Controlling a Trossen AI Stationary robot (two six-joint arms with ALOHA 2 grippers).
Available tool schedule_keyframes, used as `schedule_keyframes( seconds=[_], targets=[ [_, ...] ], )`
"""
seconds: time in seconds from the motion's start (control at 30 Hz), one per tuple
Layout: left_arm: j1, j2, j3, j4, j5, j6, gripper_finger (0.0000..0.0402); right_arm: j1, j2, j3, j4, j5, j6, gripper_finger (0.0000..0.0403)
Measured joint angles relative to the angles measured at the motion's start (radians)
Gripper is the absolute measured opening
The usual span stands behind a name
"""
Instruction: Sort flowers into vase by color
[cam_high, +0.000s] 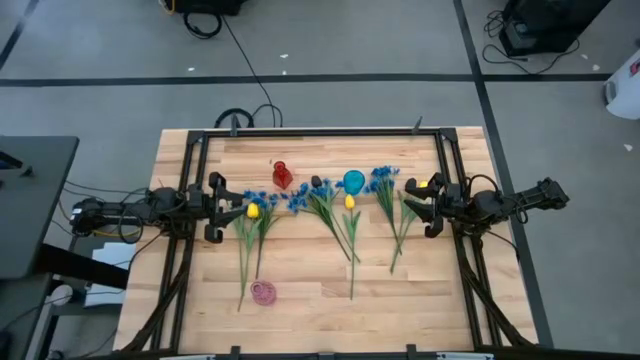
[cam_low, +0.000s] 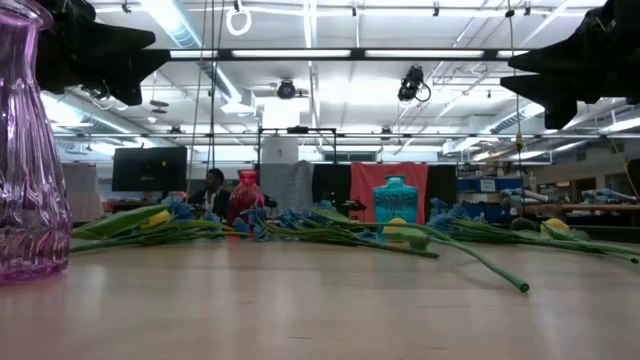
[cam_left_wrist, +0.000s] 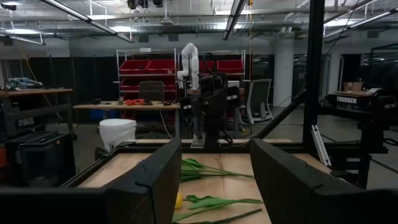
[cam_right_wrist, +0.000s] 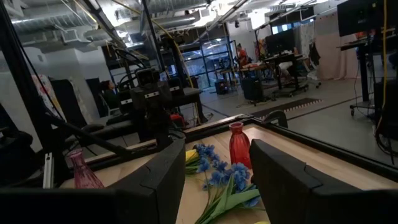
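While both arms hang above the light wooden table (cam_high: 300, 280) with nothing picked, the task reads as at its start: all the artificial flowers on long thin green stems (cam_high: 325, 215) lie flat in a loose row, none in a vase

left gripper (cam_high: 222, 208) fingers spread, empty, raised off the table; a yellow tulip (cam_high: 252, 211) with blue blossoms round it lies just beside and ahead of its fingertips, stems trailing off to one side. In left wrist view green stems and a bit of yellow show between and beyond the dark fingers (cam_left_wrist: 149, 186)

right gripper (cam_high: 428, 205) also spread, empty, raised; a bunch of small blue blossoms (cam_high: 384, 180) lies just ahead of it, another yellow head (cam_high: 433, 183) beside its fingers

small red glass vase (cam_high: 282, 175) and teal glass vase (cam_high: 353, 181) stand farther ahead of both grippers, among the blossoms; pink glass vase (cam_high: 263, 292) sits well apart, off to the left gripper's side

Next move, my guess: either gripper drops onto a stem near the head, pinches the thin stem, lifts clear of the tangle. Overlapping stems could drag along
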Motion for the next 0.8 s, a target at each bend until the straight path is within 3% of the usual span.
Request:
schedule_keyframes(
  seconds=[0.8],
  targets=[
    [0.000, 0.000, 0.000, 0.058, 0.000, 0.000, 0.0198, 0.000, 0.000, 0.000, 0.000, 0.000, 0.000, 0.0192]
  ],
)
